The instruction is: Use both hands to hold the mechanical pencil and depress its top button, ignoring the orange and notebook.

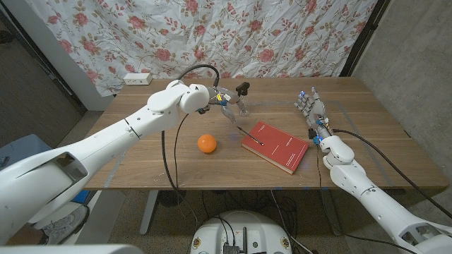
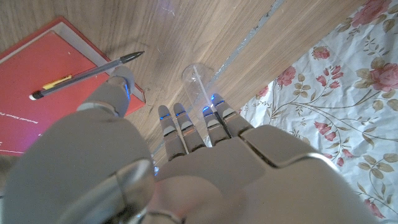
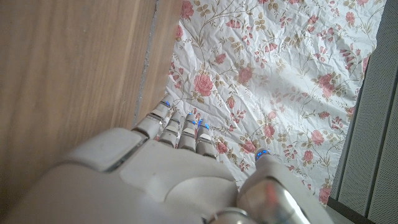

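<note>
- Head view looks down over the table [image 1: 212, 166] and both arms.
- Each wrist view looks close along its own hand's palm; all share tabletop and flowered cloth [image 3: 280, 68].

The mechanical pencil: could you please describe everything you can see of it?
The mechanical pencil is slim, with a dark grey barrel, a dark pointed tip, a yellow clip and a white cap at the far end. It lies flat and slantwise, most of it on the red notebook, its tip jutting past the cover's edge over the wooden table. The left hand is close above it, holding nothing.
</note>
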`<state>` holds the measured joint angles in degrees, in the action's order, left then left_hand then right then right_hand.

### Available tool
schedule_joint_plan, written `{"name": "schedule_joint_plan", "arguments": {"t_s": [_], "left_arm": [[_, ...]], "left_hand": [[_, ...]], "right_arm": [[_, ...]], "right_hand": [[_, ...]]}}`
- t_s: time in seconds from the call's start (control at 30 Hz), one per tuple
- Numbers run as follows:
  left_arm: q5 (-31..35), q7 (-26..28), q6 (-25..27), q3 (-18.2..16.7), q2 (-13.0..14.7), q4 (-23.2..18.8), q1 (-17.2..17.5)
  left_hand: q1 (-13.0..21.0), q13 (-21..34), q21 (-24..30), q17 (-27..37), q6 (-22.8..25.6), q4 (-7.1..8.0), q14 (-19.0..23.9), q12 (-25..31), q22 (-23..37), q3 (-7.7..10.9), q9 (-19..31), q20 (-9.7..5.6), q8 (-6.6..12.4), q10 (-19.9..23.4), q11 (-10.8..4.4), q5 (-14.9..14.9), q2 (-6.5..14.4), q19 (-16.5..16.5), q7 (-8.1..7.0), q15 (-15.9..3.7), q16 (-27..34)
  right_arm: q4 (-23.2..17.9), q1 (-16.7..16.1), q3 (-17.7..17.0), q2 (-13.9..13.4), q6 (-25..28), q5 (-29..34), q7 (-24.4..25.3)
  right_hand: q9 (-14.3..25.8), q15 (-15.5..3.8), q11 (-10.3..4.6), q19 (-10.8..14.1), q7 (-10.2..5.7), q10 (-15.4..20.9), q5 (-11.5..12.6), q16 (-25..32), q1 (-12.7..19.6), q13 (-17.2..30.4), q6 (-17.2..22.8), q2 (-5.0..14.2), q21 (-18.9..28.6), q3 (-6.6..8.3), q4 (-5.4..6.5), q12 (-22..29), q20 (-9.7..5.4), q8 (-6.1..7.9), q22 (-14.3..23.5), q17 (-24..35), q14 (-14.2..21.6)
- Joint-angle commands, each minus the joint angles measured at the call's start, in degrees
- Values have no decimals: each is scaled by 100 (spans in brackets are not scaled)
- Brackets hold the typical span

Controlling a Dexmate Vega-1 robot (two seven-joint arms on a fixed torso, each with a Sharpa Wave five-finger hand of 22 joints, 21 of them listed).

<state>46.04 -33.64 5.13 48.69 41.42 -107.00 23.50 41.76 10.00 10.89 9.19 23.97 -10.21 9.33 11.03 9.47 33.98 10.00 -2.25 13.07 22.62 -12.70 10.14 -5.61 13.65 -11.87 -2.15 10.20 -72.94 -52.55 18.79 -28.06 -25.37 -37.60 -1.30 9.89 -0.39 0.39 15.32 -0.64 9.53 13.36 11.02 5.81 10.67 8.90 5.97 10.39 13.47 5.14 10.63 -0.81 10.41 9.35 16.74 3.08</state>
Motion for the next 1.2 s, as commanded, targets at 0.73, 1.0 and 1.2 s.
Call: {"name": "schedule_joint_plan", "arguments": {"t_s": [0.73,1.0,1.2], "left_arm": [[910,363,-236,396,-537,530,75],[1007,494,-197,437,-566,569,167],[1112,633,-142,451,-562,559,246]], "left_hand": [[338,17,-4,31,370,15,320,20,20,-261,29,-580,15,434,4,33,13,92,-13,-888,44],[527,17,9,29,547,20,473,39,19,-367,25,-607,-8,749,-1,46,73,176,-17,-905,39],[637,14,22,30,784,29,615,36,21,-460,26,-619,8,950,-3,50,106,268,-1,-906,43]], "right_arm": [[-162,-149,-73,-171,113,13,81],[-147,-131,-65,-162,130,25,97],[-99,-86,-47,-130,124,36,93]], "right_hand": [[13,59,-15,-2,-26,53,41,49,15,5,55,16,24,50,-9,35,41,39,17,-31,6],[13,61,-14,1,-30,60,39,52,2,5,62,3,25,47,-10,37,48,39,17,-43,7],[13,63,-6,0,-34,55,39,54,-8,5,64,2,25,48,-8,35,56,38,17,-50,5]]}}
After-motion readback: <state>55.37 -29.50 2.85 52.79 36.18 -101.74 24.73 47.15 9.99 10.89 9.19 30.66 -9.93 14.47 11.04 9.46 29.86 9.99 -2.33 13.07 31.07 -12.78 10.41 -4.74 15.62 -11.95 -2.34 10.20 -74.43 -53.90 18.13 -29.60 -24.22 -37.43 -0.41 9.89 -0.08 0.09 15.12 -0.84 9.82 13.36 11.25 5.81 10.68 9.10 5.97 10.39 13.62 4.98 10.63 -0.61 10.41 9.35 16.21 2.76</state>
